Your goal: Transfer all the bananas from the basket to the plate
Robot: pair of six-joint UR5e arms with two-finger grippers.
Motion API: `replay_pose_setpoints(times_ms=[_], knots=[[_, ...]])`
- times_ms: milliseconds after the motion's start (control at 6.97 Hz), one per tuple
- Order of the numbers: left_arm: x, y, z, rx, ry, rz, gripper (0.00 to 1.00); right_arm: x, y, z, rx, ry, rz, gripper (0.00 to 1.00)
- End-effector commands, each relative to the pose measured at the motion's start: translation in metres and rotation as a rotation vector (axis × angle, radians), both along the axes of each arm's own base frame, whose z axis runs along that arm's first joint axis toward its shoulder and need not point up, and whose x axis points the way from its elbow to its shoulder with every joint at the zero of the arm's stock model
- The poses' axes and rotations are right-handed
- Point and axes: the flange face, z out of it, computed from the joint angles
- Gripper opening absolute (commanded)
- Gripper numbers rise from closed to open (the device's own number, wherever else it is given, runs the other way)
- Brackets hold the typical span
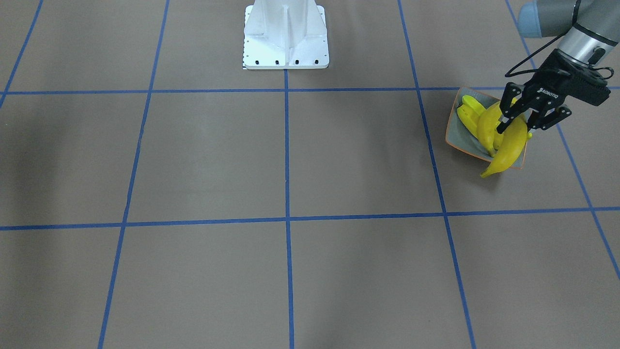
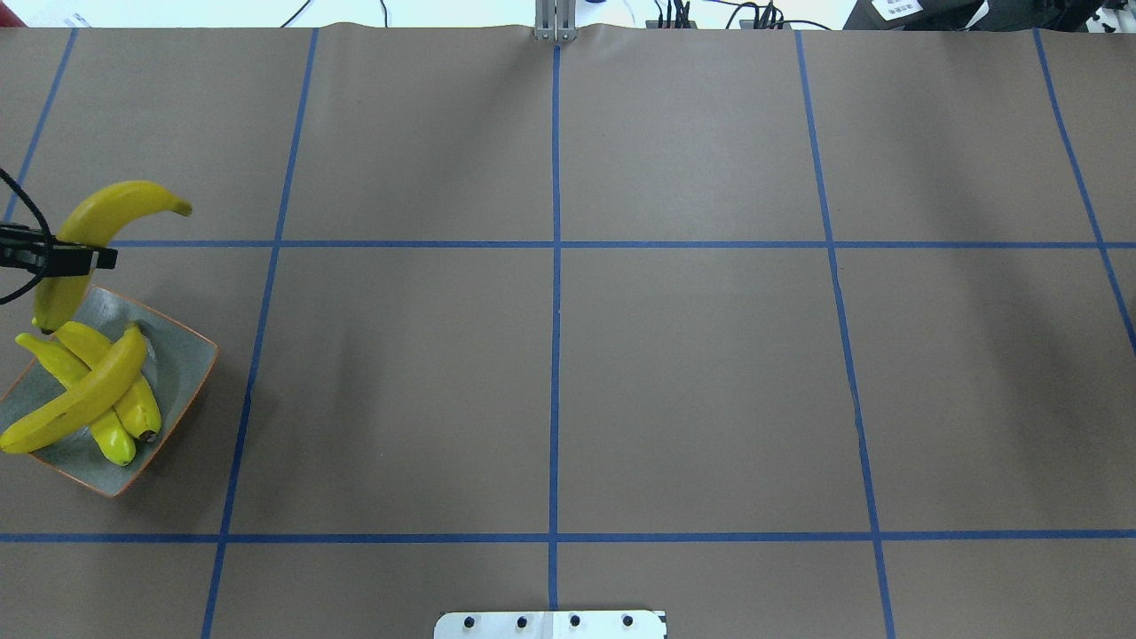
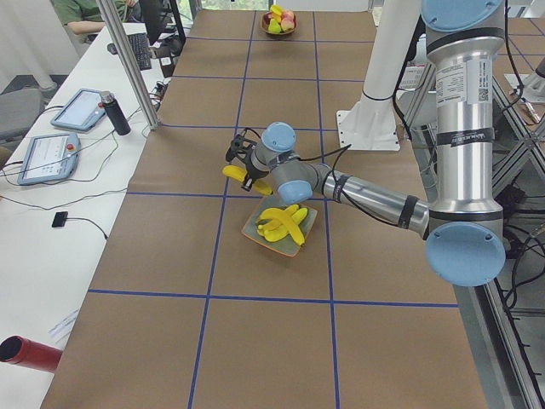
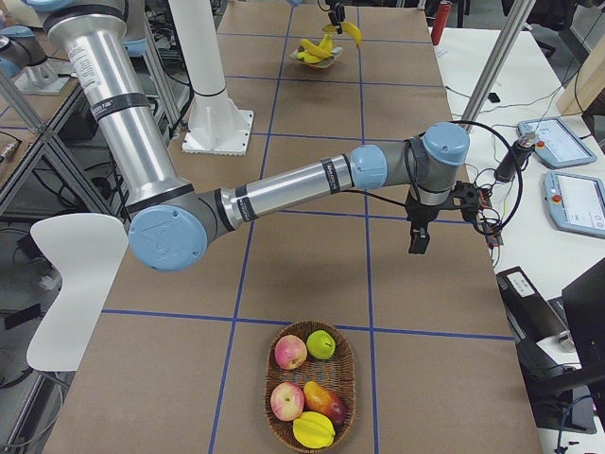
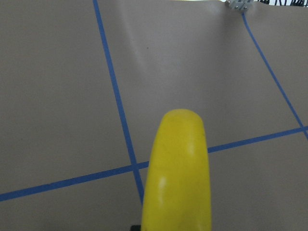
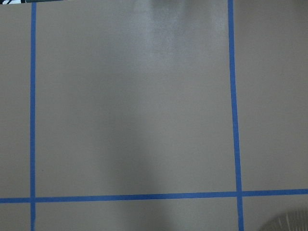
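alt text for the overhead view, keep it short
At the left edge, the left gripper holds a yellow banana at the far corner of a square grey-blue plate, where three more bananas lie crossed. A brown table with a blue tape grid fills the view.

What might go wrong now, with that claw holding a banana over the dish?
The held banana in the left claw juts beyond the rim of the plate in the overhead view, so it may land half off on release. Three bananas already lie crossed there, so it may roll off them.
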Motion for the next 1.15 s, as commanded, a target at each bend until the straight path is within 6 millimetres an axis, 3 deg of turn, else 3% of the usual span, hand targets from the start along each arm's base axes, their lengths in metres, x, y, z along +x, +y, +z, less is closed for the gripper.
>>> replay_pose_setpoints(times_ms=[0,287,1005], knots=[[-0.017,0.018,0.033,0.066,-0.114,0.015,0.00,-0.002,0.005,0.007,-0.020,-0.028,-0.002,0.99],[-0.030,0.044,0.055,0.073,-0.140,0.048,0.00,-0.002,0.009,0.014,-0.031,-0.032,-0.002,0.99],[-0.035,0.074,0.087,-0.047,-0.136,0.093,0.00,-0.003,0.021,0.023,-0.044,-0.054,-0.007,0.99]])
